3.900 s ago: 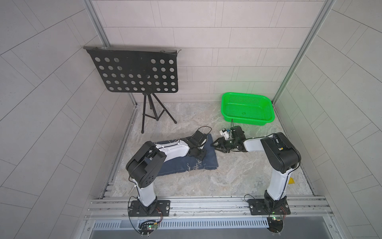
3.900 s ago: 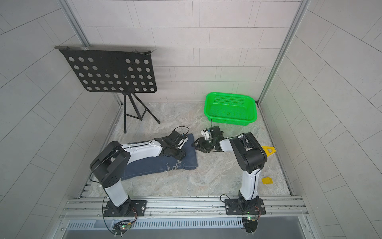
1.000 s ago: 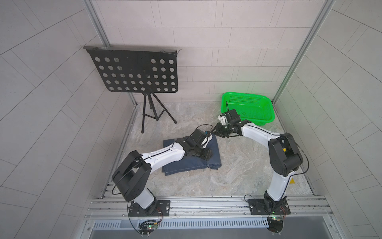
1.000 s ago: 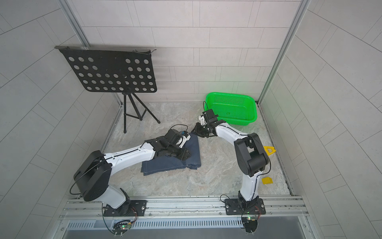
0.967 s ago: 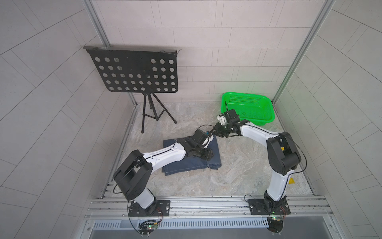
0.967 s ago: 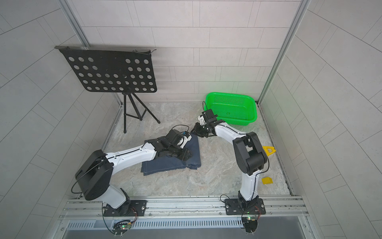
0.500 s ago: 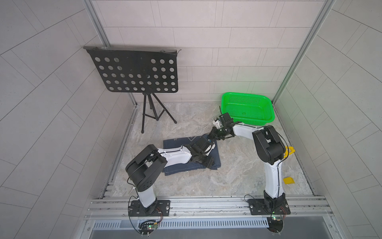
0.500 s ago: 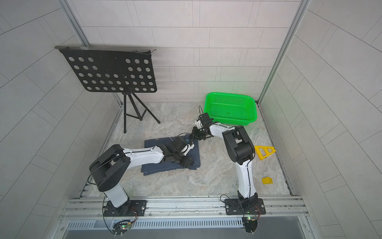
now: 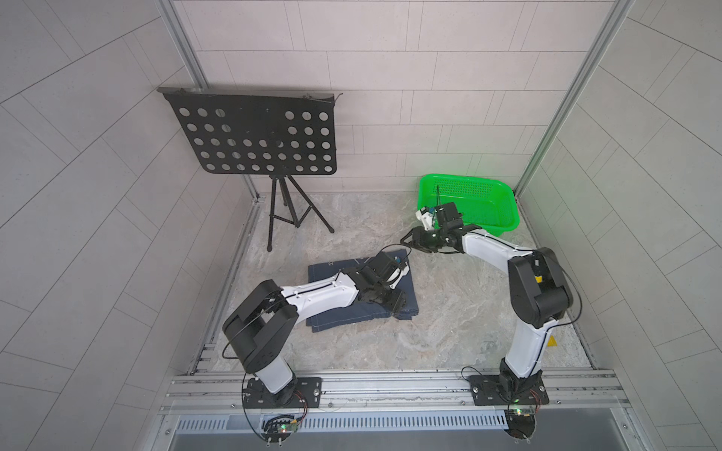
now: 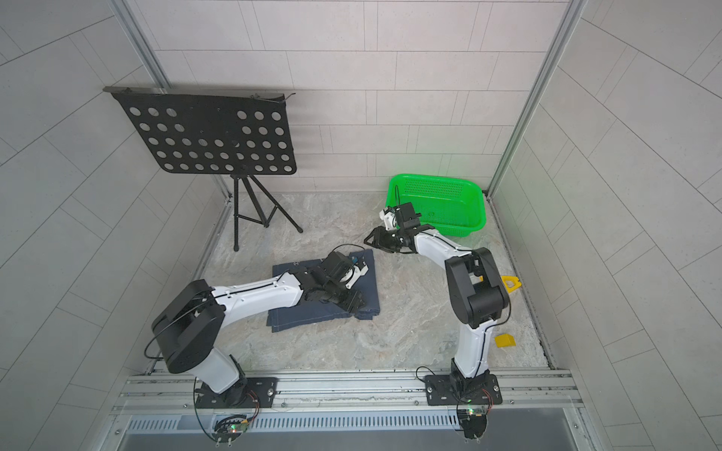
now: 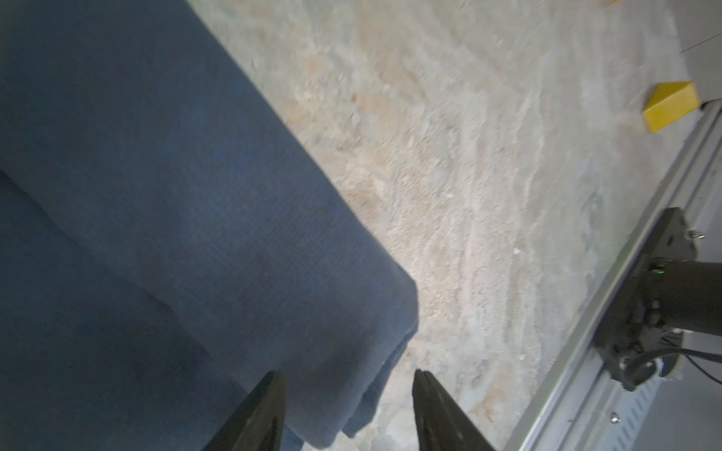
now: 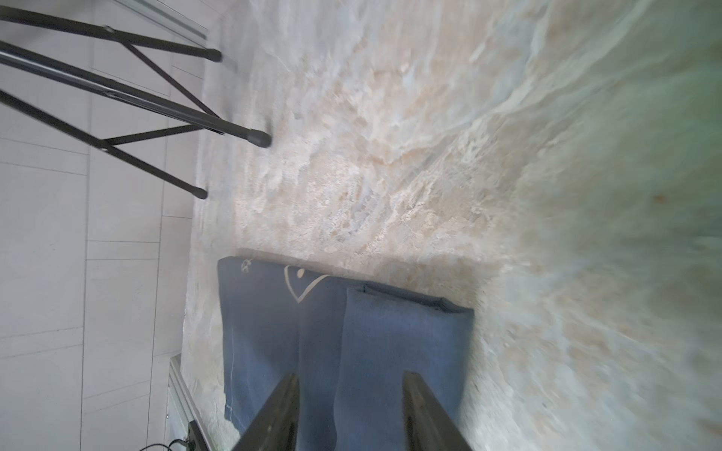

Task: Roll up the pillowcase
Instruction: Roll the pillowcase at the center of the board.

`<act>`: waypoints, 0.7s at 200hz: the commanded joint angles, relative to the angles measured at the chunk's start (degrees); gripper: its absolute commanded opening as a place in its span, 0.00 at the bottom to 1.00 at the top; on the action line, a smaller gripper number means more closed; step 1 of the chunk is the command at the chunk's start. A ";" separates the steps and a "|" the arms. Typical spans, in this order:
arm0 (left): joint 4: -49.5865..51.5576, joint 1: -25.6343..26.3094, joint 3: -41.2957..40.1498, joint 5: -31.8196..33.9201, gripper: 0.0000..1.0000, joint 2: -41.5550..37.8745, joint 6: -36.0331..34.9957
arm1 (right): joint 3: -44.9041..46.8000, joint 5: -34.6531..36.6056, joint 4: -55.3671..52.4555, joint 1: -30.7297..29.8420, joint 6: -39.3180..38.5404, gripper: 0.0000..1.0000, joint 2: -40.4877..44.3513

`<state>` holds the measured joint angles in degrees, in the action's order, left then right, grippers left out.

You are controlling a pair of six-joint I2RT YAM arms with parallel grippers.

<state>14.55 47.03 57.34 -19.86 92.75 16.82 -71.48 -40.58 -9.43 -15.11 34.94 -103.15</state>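
Observation:
The pillowcase is a dark navy cloth lying on the marble floor, with its right part doubled over into a thick fold. My left gripper rests low at the near right corner. In the left wrist view the pillowcase has its folded corner between the left gripper jaws, which stand open. My right gripper hovers open just beyond the far right corner. In the right wrist view the right gripper holds nothing, and the pillowcase shows a pale drawing.
A green basket stands at the back right, close behind my right wrist. A black music stand on a tripod stands at the back left. Two yellow pieces lie by the right wall. A metal rail runs along the front.
My right gripper's jaws have come apart and it has lifted off the cloth's far right edge. The left gripper stays at the near right corner.

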 commanded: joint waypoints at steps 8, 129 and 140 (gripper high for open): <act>3.38 -2.97 2.29 2.33 0.59 0.94 -2.13 | 8.75 -2.33 -2.29 1.53 -2.30 0.55 5.46; 0.48 -5.28 2.89 8.79 0.56 10.59 -3.98 | 20.87 -10.93 12.61 0.02 6.38 0.60 -1.65; 0.68 -5.30 2.86 8.84 0.56 10.69 -4.12 | 20.74 -11.62 13.87 -0.33 7.01 0.58 -2.80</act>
<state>14.79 41.69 59.64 -12.27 102.69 13.85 -51.07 -50.28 0.08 -14.50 39.88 -104.07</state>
